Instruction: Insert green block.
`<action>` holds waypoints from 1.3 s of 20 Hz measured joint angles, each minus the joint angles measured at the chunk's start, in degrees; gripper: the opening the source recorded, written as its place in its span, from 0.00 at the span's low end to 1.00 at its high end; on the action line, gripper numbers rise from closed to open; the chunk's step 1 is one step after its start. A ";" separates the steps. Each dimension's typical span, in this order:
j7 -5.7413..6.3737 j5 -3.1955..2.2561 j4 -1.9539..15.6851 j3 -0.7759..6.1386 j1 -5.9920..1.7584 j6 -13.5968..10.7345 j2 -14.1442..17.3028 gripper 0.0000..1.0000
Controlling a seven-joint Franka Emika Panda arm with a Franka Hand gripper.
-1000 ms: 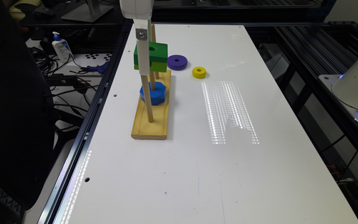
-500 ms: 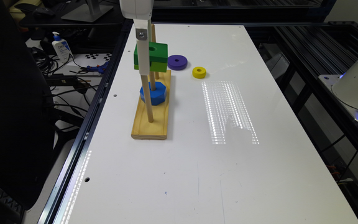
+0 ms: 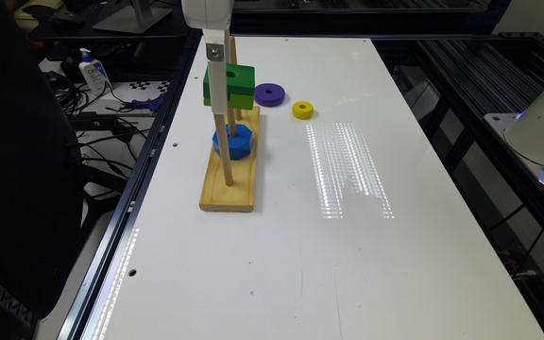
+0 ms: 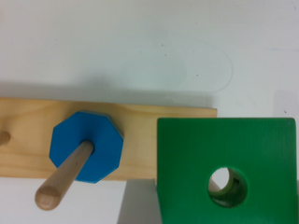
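We see the green block [image 3: 232, 86] held aloft at upper centre of the exterior view, over the wooden base [image 3: 230, 163]; the wrist view adds a peg tip inside its hole; claw [image 3: 217, 89] grip unclear

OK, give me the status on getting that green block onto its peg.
Done: the green block is lifted off the table, held up by the gripper over the wooden base. In hand: lining its centre hole with a peg tip, glimpsed through it. Left: lowering it down; the blue octagonal block already sits on its peg.
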 joint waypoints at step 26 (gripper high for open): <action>0.15 -0.04 1.17 0.12 0.18 0.04 0.82 0.00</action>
